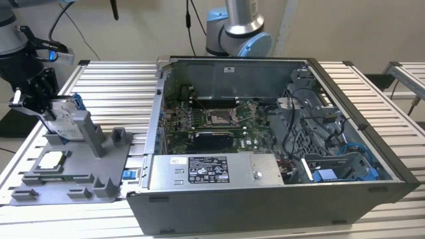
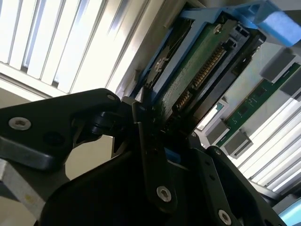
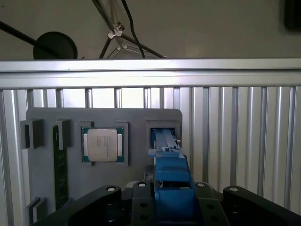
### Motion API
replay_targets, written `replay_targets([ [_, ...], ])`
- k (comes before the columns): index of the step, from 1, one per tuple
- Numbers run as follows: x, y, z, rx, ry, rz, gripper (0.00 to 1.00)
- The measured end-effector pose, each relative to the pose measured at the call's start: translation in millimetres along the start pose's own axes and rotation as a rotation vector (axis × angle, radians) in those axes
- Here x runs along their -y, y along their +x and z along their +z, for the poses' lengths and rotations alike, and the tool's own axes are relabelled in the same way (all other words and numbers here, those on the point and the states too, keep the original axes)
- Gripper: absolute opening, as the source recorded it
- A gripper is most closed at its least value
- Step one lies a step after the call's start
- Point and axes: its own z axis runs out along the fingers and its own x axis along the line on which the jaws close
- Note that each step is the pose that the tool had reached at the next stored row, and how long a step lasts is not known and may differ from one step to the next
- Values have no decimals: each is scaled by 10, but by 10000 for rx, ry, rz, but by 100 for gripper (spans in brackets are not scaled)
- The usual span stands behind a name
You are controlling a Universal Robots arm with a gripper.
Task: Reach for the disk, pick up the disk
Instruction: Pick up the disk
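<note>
The disk (image 1: 63,118) stands on edge in a slot of the grey fixture (image 1: 79,179) at the exterior view's left, its white label and blue bracket showing. My gripper (image 1: 45,107) reaches down onto its top edge. In the first wrist view the blue bracket of the disk (image 3: 171,181) sits tight between the two black fingers of the gripper (image 3: 171,205), running down into the fixture slot. In the second wrist view the disk (image 2: 197,70) shows its green circuit-board side and connector, with a finger (image 2: 146,141) pressed against its edge. The gripper looks shut on the disk.
A square silver chip (image 3: 104,144) lies in a fixture pocket beside the disk's slot, and a green memory stick (image 3: 59,174) lies farther along. An open computer case (image 1: 265,149) stands at the exterior view's right. The table is slatted metal (image 1: 113,84).
</note>
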Motion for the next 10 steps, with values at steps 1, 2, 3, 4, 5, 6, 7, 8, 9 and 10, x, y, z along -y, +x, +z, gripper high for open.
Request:
replay_targets([
  [1,0,0,-2,0,-1,0,0],
  [2,0,0,-7,-1,-2,0,0],
  [3,0,0,-15,-1,-3,0,0],
  [4,0,-1,-24,1,0,0,0],
  [5,0,-1,-37,0,-2,0,0],
  [6,1,-1,-52,-1,-2,0,0],
  [7,1,-2,-69,0,-1,0,0],
  [8,1,-2,-86,0,0,0,0],
  [9,1,-3,-107,0,-2,0,0],
  [10,1,-3,-125,0,-1,0,0],
])
